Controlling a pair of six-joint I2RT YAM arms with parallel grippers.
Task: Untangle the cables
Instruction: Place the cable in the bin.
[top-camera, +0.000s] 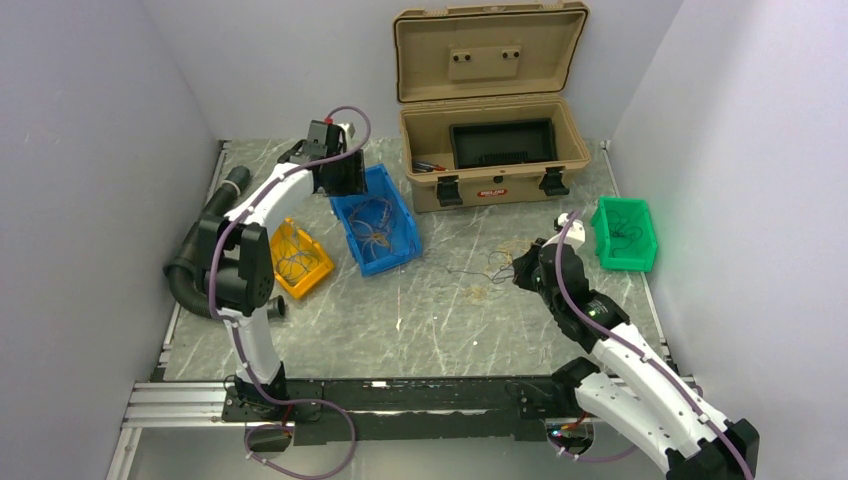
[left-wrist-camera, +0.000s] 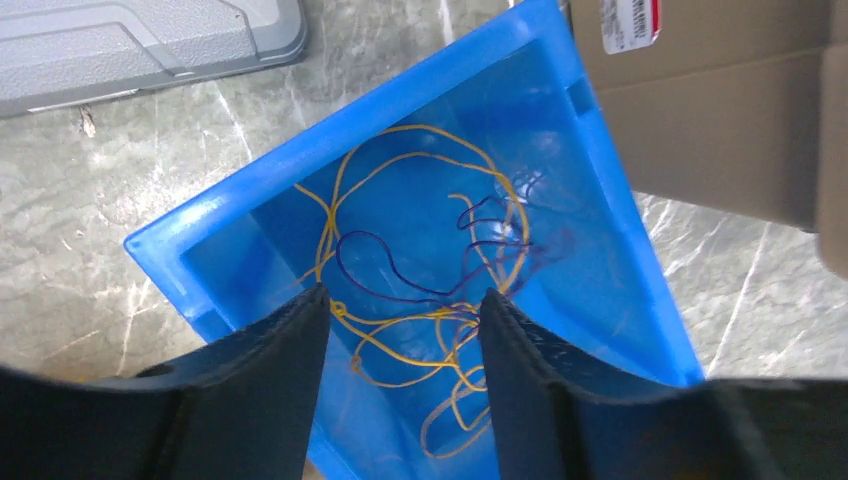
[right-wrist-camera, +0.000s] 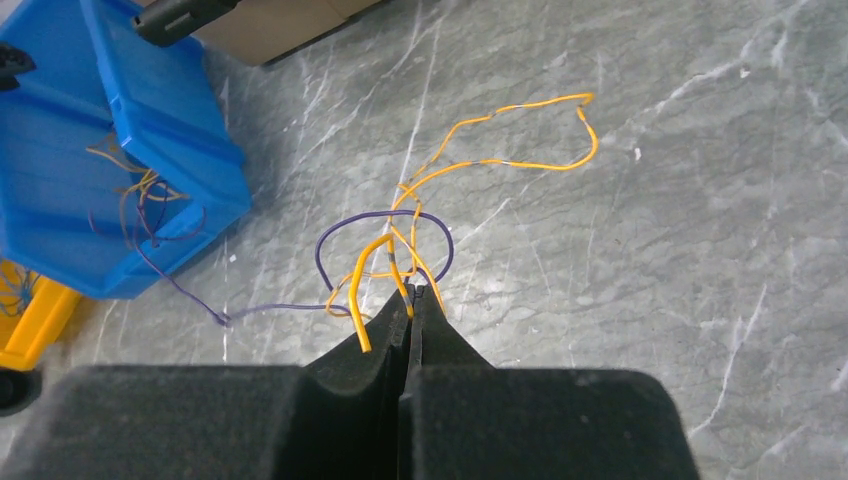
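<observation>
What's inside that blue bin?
Thin yellow and purple cables, loosely looped on the floor of the bin. The left gripper hangs open over the near end, and the cables can be seen between its fingers.

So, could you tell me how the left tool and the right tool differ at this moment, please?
The left tool stands open and empty; the right tool is shut, pinching a yellow wire. The left tool hangs over the blue bin; the right tool is over the table. Both are dark and padded.
</observation>
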